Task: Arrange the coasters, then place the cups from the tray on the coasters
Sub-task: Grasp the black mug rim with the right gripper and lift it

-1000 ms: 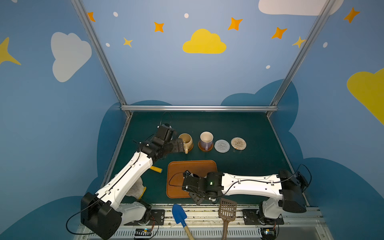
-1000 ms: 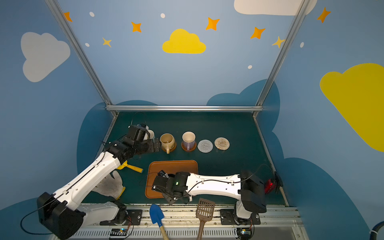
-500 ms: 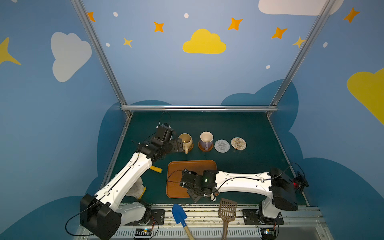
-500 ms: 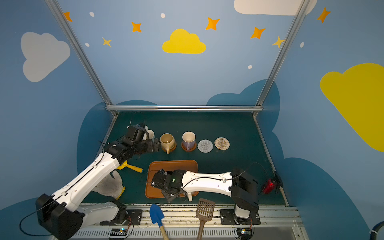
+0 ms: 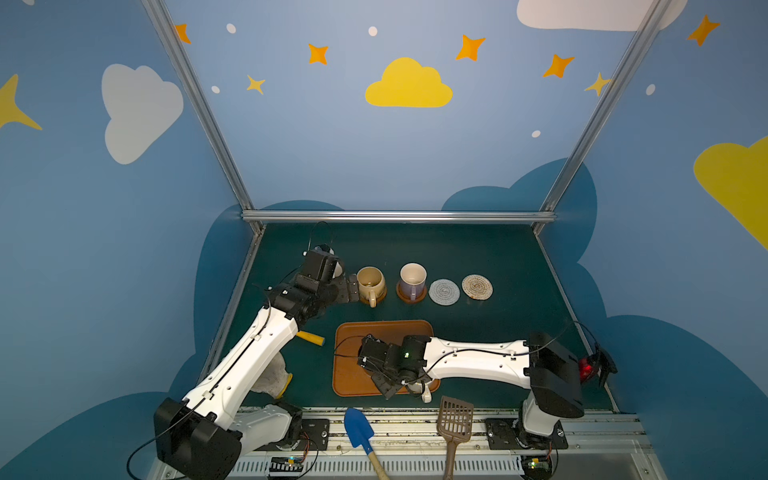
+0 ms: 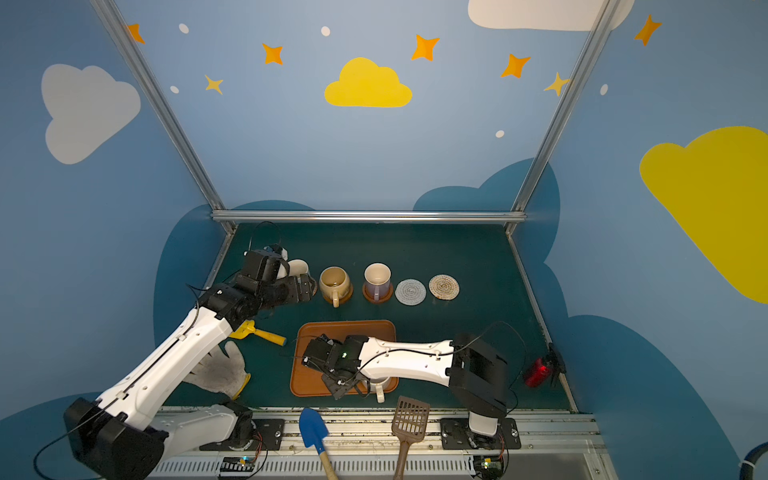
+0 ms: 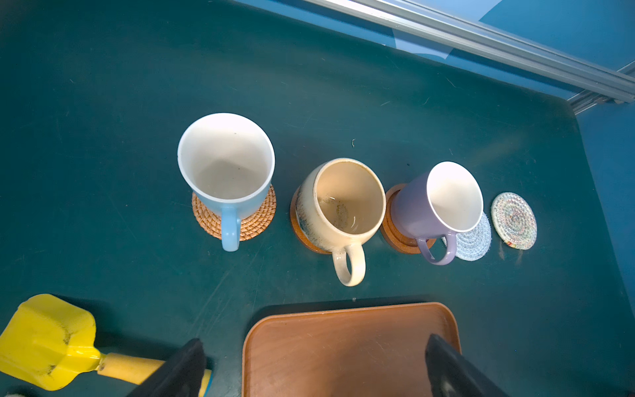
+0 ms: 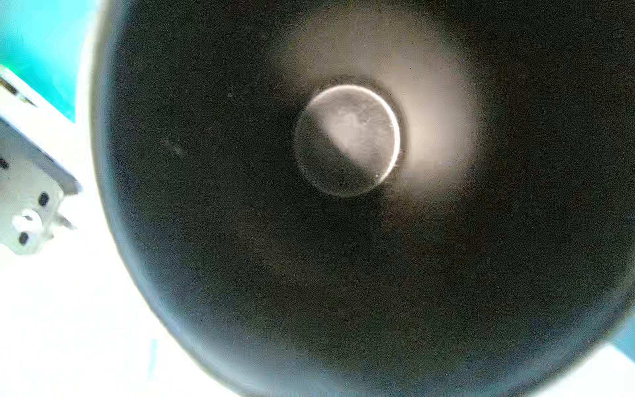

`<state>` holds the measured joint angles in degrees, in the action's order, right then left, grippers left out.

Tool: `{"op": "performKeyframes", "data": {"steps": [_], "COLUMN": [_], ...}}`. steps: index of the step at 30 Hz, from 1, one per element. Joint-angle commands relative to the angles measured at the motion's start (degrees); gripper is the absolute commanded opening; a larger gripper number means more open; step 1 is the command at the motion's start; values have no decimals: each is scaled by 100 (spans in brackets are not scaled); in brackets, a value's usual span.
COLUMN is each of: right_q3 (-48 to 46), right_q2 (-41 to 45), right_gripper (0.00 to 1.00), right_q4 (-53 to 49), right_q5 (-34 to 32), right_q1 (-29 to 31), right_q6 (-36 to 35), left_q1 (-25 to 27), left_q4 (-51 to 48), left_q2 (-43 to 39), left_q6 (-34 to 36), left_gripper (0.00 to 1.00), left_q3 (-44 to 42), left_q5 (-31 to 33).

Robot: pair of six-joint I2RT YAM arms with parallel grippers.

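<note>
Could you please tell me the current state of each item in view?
Blue mug: upright, empty, on woven coaster.
Tan mug: upright, on wooden coaster.
Lavender mug: upright, on second wooden coaster.
Grey coaster: bare.
Beige coaster: bare.
White mug: on tray, mostly hidden, empty, at right gripper.
Left gripper: open, empty.
Right gripper: shut.

**Enclosure interior.** A horizontal aluminium bar [image 5: 399, 216] marks the foot of the light blue back wall [image 5: 374, 166]. Above the bar, the wall is painted with a yellow cloud [image 5: 408, 85], orange stars [image 5: 470, 47] and white dots [image 5: 372, 31]. Slanted aluminium posts [image 5: 197, 104] rise from the bar's ends, edging the blue side walls [image 5: 62, 249]. In front of the bar lies the dark green tabletop [image 5: 457, 249], evenly lit.
</note>
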<state>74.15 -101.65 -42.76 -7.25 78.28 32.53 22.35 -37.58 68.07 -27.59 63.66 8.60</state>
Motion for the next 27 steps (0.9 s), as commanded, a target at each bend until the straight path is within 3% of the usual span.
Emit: {"op": "performKeyframes", "data": {"steps": [1,5,27], "right_q3": [266,373,487], "right_q2": [13,12,1273], "right_gripper": [5,0,0], "right_q4": [130,61,-177], "right_q5": [-107,-127,-308], "right_q1": [-30,-71,-660], "right_q6": [-157,-216,-248], "left_q1": [-91,-176,-271], "left_q4": [-109,-118,9], "left_q2": [-109,-148,-70], "left_q6": [138,149,235], "left_gripper": [99,99,99], "left_q3": [-95,-133,80], "left_q5": [36,-31,-312]}}
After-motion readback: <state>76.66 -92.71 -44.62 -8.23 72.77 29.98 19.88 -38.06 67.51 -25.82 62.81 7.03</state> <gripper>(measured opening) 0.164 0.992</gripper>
